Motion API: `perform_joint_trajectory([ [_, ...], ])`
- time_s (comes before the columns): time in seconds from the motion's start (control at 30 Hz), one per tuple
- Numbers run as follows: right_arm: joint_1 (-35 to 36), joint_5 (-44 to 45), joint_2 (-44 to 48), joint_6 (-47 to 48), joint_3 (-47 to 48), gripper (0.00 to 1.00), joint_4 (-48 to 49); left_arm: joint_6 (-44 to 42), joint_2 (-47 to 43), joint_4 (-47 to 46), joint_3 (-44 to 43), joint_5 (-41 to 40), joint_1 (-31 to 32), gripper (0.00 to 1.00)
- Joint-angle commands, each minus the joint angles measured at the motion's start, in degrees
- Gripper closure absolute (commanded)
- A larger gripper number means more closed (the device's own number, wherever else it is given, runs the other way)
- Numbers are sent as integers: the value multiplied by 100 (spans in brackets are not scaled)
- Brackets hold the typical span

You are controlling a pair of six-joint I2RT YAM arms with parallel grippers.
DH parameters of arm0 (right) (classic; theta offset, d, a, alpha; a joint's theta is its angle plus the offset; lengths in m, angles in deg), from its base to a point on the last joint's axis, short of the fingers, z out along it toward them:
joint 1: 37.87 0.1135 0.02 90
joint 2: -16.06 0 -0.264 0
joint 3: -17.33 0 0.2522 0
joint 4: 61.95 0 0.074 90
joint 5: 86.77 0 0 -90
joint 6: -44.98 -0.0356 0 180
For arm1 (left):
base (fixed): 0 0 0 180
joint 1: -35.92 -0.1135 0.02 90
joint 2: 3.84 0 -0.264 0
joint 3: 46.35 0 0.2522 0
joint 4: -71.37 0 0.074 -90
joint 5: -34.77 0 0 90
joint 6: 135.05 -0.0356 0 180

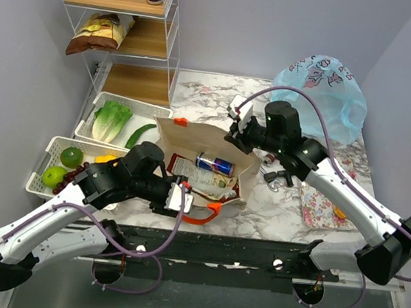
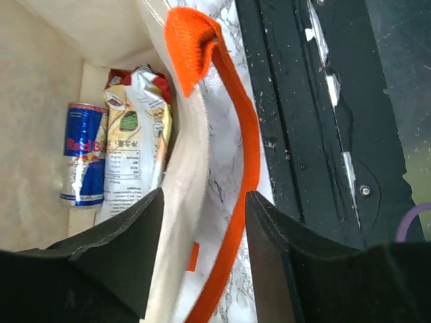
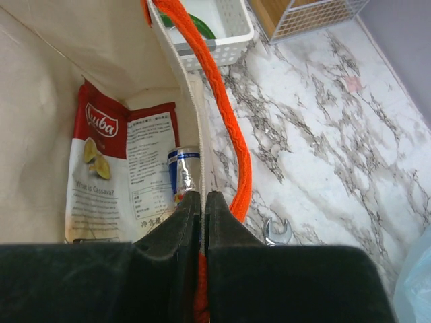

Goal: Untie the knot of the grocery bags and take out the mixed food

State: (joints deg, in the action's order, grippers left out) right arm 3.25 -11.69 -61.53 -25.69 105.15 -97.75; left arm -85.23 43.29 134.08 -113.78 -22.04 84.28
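Right wrist view: the tote on the bench is pinched at its 1 o'clock rim by the right claw. Its 7 o'clock rim is straddled by the spread left claw.

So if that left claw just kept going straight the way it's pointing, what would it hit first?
Most likely the canvas tote, at its side wall: the rim sits between the open fingers of the left gripper, with the orange strap handle alongside. Depth is hard to judge here.

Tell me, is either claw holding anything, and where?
The right gripper pinches the canvas tote by its rim. The left gripper straddles the near rim, jaws apart.
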Motion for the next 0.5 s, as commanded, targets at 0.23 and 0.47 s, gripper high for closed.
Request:
perform_joint_trajectory([
  [0.23, 49, -857, 1087, 332, -744, 99, 1202, -51, -316, -1044, -638, -926, -21, 40],
  [0.47, 188, -1047, 1235, 124, -834, 99, 1155, -712, 696, -1388, -30, -1655, 312, 46],
])
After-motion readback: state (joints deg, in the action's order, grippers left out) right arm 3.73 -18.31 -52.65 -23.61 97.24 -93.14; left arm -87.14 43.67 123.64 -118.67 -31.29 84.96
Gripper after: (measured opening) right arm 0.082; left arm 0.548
